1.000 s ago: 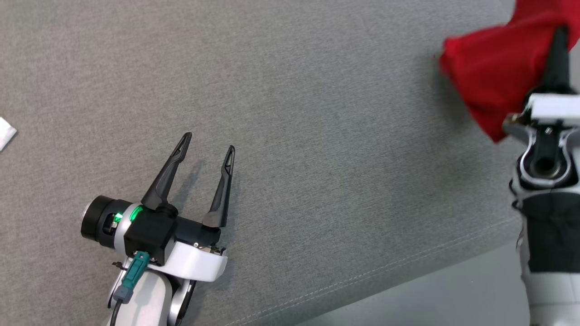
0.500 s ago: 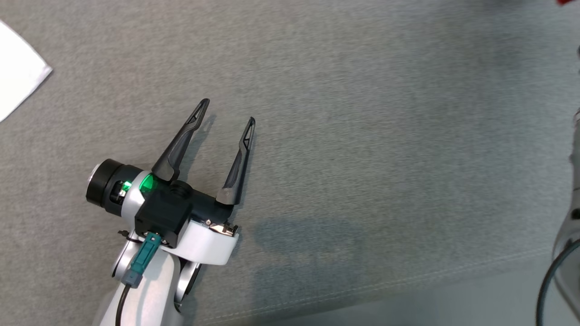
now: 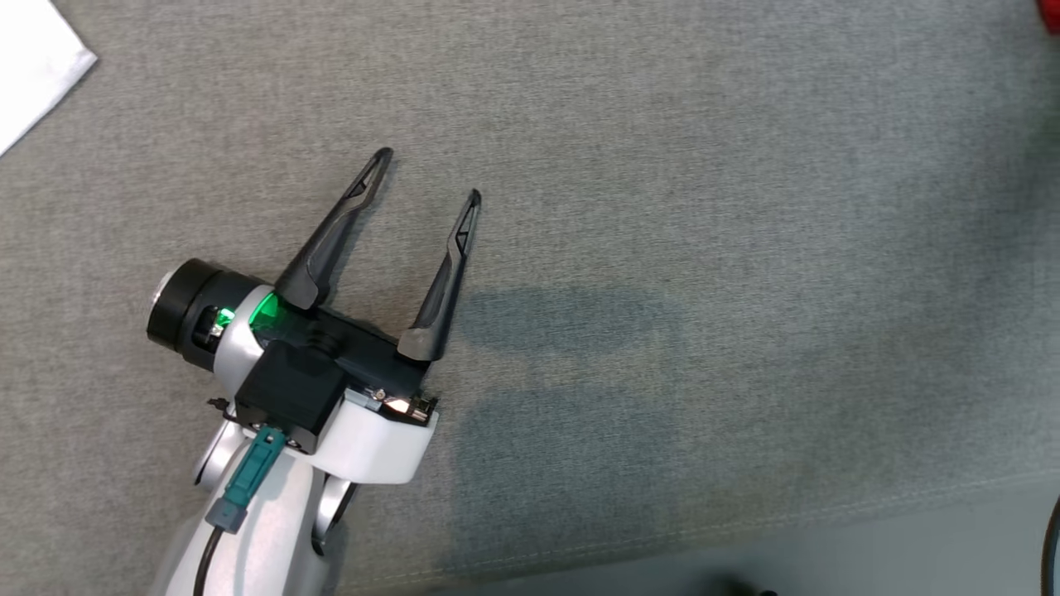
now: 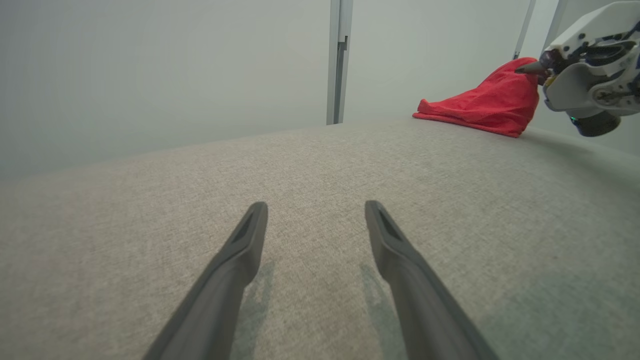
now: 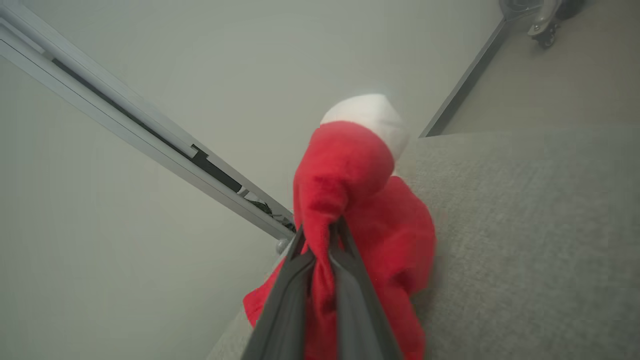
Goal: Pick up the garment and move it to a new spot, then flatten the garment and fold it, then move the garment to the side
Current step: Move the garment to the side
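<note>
We find the left gripper over the grey fabric-covered desk, at about 8 o'clock in the head view. Its fingers are spread apart with nothing between them. The right gripper is clamped on a bunched fold of the red garment. In the left wrist view the garment lies heaped at 2 o'clock on the far part of the desk, its upper end raised to the right gripper. A white sheet lies at 10 o'clock in the head view, well apart from the left gripper.
</note>
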### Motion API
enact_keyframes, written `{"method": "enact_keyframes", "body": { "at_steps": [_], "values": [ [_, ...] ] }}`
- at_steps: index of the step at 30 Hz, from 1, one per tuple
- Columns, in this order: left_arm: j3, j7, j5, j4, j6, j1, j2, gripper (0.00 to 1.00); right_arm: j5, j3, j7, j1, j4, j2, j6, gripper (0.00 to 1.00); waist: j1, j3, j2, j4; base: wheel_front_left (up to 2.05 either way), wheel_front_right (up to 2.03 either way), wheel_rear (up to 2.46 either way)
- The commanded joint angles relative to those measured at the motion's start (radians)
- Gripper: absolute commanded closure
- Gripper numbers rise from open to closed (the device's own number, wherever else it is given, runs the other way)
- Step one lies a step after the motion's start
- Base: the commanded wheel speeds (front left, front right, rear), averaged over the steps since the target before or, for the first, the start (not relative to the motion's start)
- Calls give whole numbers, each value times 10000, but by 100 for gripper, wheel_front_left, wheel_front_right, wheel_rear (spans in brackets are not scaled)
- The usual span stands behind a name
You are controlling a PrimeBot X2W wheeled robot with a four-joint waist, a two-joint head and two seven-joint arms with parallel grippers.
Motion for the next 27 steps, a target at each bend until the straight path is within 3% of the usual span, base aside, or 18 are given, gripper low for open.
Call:
{"method": "enact_keyframes", "body": {
  "at_steps": [1, 14, 15, 16, 17, 27],
  "values": [
    [286, 45, 6, 183, -11, 38, 159, 0, -186, 86, -59, 145, -85, -206, 16, 100, 0, 5, 0, -202, 0, 0, 0],
    [158, 45, -247, 378, -2, -30, 130, 0, -2062, -312, -59, -89, 1815, -735, 16, 98, 0, -80, 0, -455, 0, 0, 0],
    [170, 45, -354, 401, -18, -27, 95, 0, -2174, -385, -59, -99, 1897, -754, 16, 83, 0, -91, 0, -429, 0, 0, 0],
    [175, 45, -388, 408, -22, -42, 90, 0, -2305, -456, -59, -100, 1979, -788, 16, 55, 0, -100, 0, -412, 0, 0, 0],
    [173, 45, -402, 413, -22, -61, 92, 0, -2460, -527, -59, -96, 2023, -829, 16, 0, 0, -106, 0, -403, 0, 0, 0],
    [311, 45, -578, 524, 164, 167, 107, 0, -4235, -1212, -59, 320, 2769, -1247, 16, 0, 0, -780, 0, -630, 0, 0, 0]
  ]
}}
